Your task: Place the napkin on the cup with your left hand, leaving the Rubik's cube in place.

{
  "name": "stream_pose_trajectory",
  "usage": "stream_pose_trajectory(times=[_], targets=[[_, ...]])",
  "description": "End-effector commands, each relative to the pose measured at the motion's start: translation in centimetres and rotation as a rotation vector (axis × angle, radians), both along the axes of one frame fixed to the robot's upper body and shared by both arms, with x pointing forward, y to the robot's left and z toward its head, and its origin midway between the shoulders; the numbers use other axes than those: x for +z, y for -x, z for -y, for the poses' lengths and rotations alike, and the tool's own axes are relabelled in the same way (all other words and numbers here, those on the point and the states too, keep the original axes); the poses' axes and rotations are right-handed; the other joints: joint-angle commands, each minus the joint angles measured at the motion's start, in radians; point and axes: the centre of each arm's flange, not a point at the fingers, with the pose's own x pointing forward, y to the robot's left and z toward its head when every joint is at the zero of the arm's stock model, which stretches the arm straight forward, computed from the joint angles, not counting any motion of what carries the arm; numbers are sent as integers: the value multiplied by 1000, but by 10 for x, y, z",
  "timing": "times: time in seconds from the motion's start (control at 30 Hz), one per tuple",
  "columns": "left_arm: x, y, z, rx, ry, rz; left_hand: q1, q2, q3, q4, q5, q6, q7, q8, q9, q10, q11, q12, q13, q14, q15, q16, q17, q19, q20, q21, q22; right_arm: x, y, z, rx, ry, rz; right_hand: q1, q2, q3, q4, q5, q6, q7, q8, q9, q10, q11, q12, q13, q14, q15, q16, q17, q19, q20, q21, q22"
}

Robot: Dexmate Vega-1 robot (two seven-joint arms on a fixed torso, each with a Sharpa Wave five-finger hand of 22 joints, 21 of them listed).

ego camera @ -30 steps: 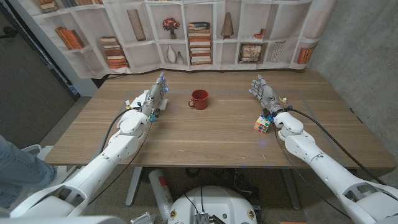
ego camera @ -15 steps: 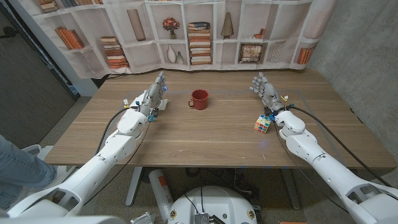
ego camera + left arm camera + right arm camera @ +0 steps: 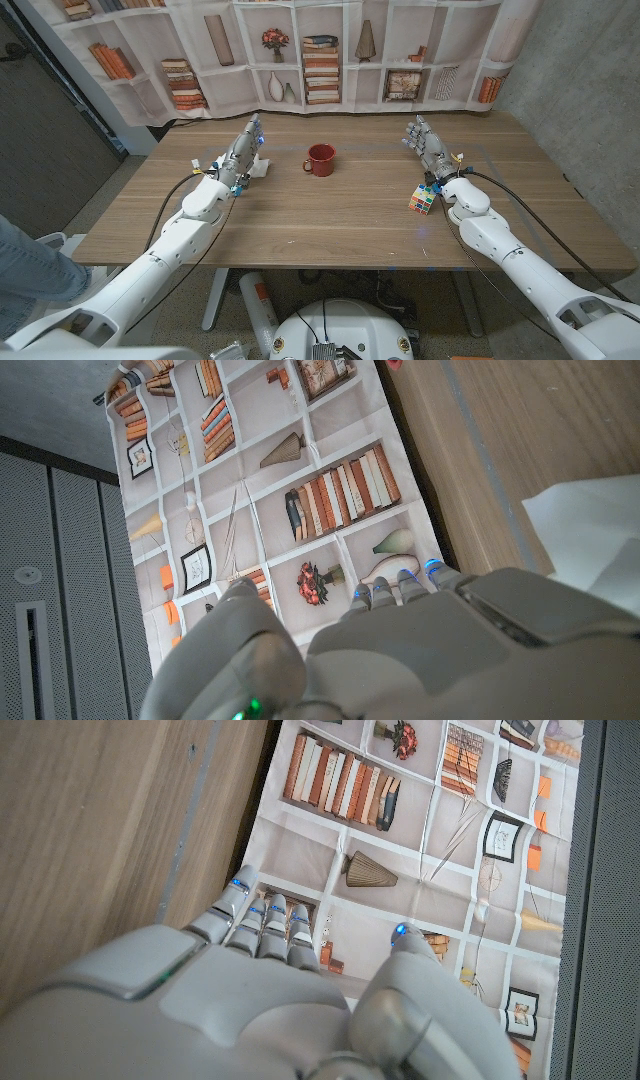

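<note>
- Wooden counter [image 3: 330, 215] carries everything; near the right arm stands the Rubik's cube [image 3: 423, 199], untouched.
- Right hand [image 3: 424, 141] waits, fingers apart, holding nothing.
- Left hand [image 3: 245, 155], fingers straight and apart, hangs over the white napkin [image 3: 259, 167], probably to grasp it.
- Red cup [image 3: 320, 159] stands beside the napkin, uncovered.

I can read no text, label, brand, number or sign in any of my views. The book spines on the printed bookshelf backdrop [image 3: 320, 60] carry no lettering I can make out, and the cup [image 3: 320, 159], the Rubik's cube [image 3: 423, 199] and the napkin [image 3: 590, 530] show no writing.
</note>
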Motion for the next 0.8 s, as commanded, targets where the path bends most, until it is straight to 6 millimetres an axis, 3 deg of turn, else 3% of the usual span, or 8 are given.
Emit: stream_pose_trajectory(times=[0.03, 0.37, 0.8], targets=[[4, 12, -7, 10, -23, 45, 11, 2, 3, -7, 7, -27, -2, 8, 3, -28, -1, 6, 2, -49, -1, 11, 1, -99, -16, 6, 3, 0, 2, -3, -3, 2, 9, 6, 3, 2, -7, 1, 9, 2, 4, 4, 12, -3, 3, 5, 11, -1, 4, 4, 11, -19, -6, 4], [5, 20, -16, 17, -40, 69, 23, 9, 3, -14, 12, 14, 2, 17, 3, 7, 2, 13, 1, -14, -5, 16, 1, -67, -12, 15, 2, 2, 2, -4, -8, 11, 8, 7, 3, 1, -9, 0, 11, 1, 4, 4, 13, -3, 3, 5, 12, -1, 4, 4, 13, -20, -10, 4], [8, 33, -25, 20, -82, 117, 29, 11, 1, -18, 14, 32, 0, 18, 2, 21, -2, 14, 1, -3, -5, 15, 0, -67, -8, 13, 2, 3, 3, -5, -17, 14, 11, 7, 4, 0, -11, -1, 13, 0, 4, 4, 15, -4, 3, 5, 15, -1, 4, 5, 16, -18, -18, 5]])
